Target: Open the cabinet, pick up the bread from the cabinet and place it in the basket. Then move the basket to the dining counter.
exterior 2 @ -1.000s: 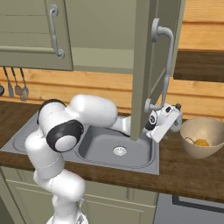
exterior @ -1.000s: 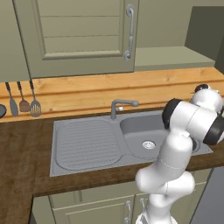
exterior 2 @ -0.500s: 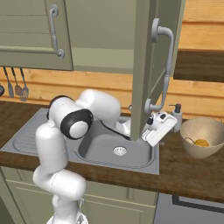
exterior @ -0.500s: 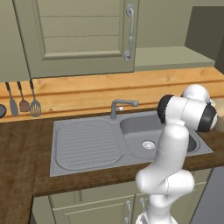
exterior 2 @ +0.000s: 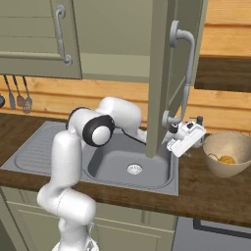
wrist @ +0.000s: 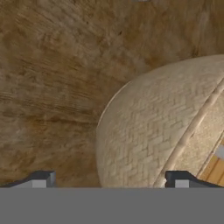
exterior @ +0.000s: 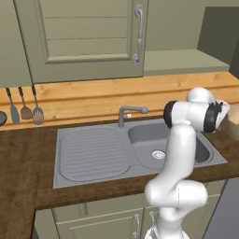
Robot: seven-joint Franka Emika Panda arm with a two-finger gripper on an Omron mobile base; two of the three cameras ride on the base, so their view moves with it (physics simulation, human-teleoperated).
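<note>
Basket [exterior 2: 229, 153]: right of frame on the desk [exterior 2: 215, 191], beside the sink [exterior 2: 122, 164]; position unchanged.
Bread [exterior 2: 226, 159]: inside the basket.
Gripper [exterior 2: 190, 140]: jaws wide open, empty, just left of the basket rim; lower and nearer than a second ago.
Cabinet [exterior 2: 164, 73]: door open, upper middle.
Arm: elbow swung further right.

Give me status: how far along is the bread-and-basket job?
Done: the cabinet door stands open, and the bread lies in the basket. In hand: the hand is open beside the basket, fingertips either side of its wall, nothing gripped. Left: grasp the basket and carry it to the dining counter.
</note>
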